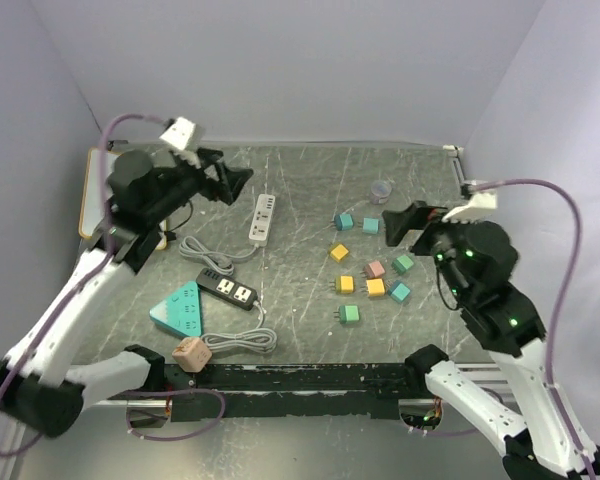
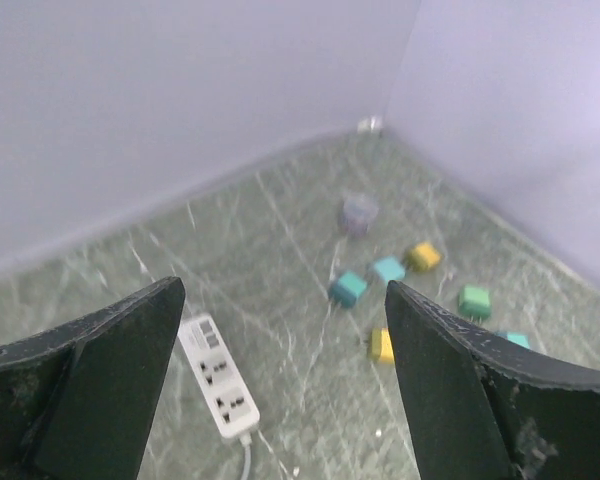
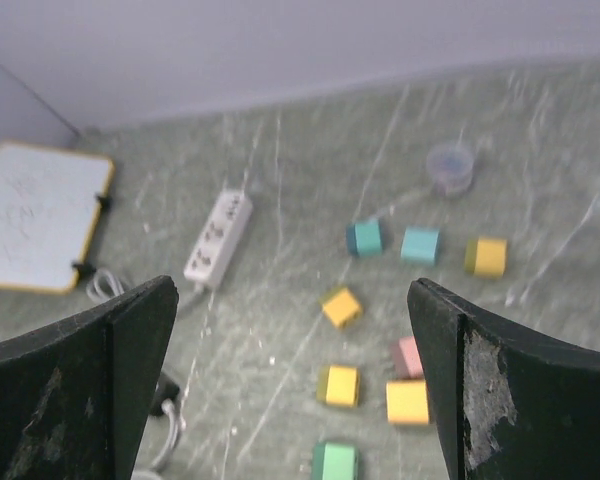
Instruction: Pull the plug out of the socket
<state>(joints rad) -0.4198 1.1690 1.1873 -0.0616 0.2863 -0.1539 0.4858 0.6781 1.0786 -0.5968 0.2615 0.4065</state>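
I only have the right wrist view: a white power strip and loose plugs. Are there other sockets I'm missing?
Observer: Yes. A black power strip lies nearer the arm bases than the white power strip.
Operator: Anything beside it?
Observer: A teal triangular socket block sits just left of it.
Operator: Where's the left gripper?
Observer: The left gripper is open, hanging just left of the white power strip's far end.

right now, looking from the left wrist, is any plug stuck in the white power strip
No, the white power strip shows only bare sockets along its face, with nothing plugged into it.
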